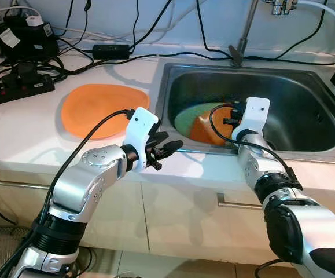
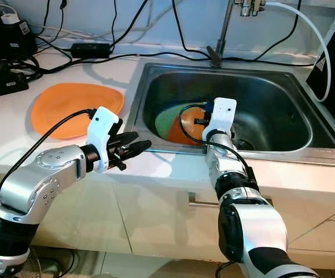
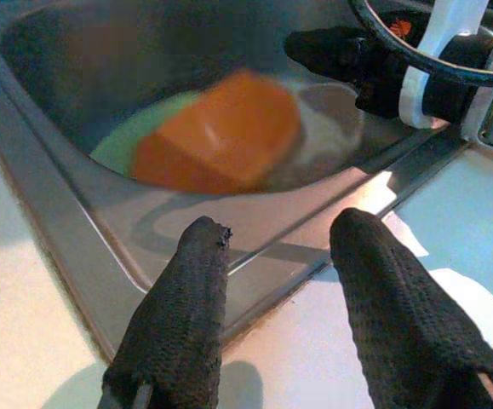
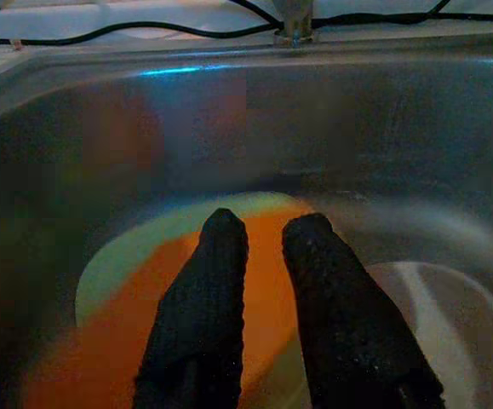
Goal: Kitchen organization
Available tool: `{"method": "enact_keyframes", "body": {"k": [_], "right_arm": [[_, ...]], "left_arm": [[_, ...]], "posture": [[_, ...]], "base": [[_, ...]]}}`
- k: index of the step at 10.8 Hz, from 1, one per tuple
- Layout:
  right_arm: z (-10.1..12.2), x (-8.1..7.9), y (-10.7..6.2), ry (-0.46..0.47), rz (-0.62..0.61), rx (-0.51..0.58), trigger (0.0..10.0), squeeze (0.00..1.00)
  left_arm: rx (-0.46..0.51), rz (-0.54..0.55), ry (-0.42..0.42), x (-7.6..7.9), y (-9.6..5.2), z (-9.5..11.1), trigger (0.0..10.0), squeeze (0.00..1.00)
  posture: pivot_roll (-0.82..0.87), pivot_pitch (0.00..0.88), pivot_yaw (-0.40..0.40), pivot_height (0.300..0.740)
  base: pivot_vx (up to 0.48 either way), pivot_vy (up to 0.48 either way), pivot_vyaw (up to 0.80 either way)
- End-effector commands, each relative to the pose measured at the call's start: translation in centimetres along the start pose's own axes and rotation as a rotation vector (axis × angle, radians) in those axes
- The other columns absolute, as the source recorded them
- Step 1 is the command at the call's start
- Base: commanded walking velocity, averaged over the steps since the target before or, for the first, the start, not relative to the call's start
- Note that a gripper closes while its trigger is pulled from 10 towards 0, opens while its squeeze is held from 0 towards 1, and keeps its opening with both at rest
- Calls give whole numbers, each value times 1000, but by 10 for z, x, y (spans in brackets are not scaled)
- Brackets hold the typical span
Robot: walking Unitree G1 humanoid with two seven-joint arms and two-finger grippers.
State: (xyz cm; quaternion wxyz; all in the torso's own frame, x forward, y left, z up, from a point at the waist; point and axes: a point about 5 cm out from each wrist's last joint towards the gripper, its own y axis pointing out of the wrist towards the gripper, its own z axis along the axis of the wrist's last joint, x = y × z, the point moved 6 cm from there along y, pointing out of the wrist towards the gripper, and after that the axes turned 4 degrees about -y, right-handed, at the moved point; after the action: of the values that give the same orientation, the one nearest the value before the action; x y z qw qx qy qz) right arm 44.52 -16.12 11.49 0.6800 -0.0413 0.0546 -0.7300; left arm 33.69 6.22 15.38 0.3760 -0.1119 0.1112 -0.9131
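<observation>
- Sink [image 1: 306, 81]: stainless basin set into the white worktop [image 1: 28, 133], faucet base at its back edge.
- Inside the basin, near its front-left side: orange plate [image 3: 220, 132] lying on top of a green plate [image 3: 131, 136]; pale round rim of another dish [image 4: 450, 315] beside them, too blurred to identify.
- Second orange plate [image 1: 100, 107] flat on the worktop, just left of the sink, close to the left end effector, well apart from the right one.
- Right end effector [image 4: 263, 247]: lowered into the basin over the orange-on-green stack. Fingers [image 4: 208, 290] a narrow gap apart, nothing between them; cannot tell whether the tips touch the plate.
- Left end effector [image 1: 166, 147]: over the front edge of the worktop at the sink's front-left corner, pointed toward the basin. Fingers [image 3: 186, 315] spread apart, holding nothing.
- Back-left corner of the worktop: black power strip [image 1: 17, 87] and a black box with plugs [image 1: 19, 37], tangle of black cables running along the back edge; black adapter brick [image 1: 110, 50] near the wall behind the sink's left corner.
- Below the worktop front edge: cabinet drawer fronts with metal bar handles [image 1: 231, 202].
- White hose [image 2: 317, 40] looping down from the faucet on the right side.
</observation>
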Motion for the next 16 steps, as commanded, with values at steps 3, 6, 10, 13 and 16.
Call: {"method": "enact_keyframes", "body": {"k": [3, 6, 10, 13, 16], "right_arm": [[3, -5, 1, -22, 14, 12, 10000, 0], [47, -10, 0, -46, 28, 205, 10000, 0], [86, -21, -38, 15, 76, 450, 10000, 0], [43, -35, -73, 122, 116, 356, 10000, 0], [20, -52, -84, 161, 142, 272, 10000, 0]], "left_arm": [[-8, 2, 13, 2, -1, -1, 10000, 0], [71, 64, 54, -7, 2, 10, 10000, 0], [215, 196, 68, -31, 0, 32, 10000, 0], [317, 308, 114, -50, -10, 47, 10000, 0], [303, 404, 360, -64, -34, 59, 10000, 0]], "posture": [[1, 10, -27, 740], [-15, 8, -22, 740], [-47, 5, -10, 740], [-62, 0, 0, 740], [-52, 0, 4, 740]], "base": [[0, 0, 0], [0, 0, 0], [0, 0, 0], [0, 0, 0], [0, 0, 0]]}}
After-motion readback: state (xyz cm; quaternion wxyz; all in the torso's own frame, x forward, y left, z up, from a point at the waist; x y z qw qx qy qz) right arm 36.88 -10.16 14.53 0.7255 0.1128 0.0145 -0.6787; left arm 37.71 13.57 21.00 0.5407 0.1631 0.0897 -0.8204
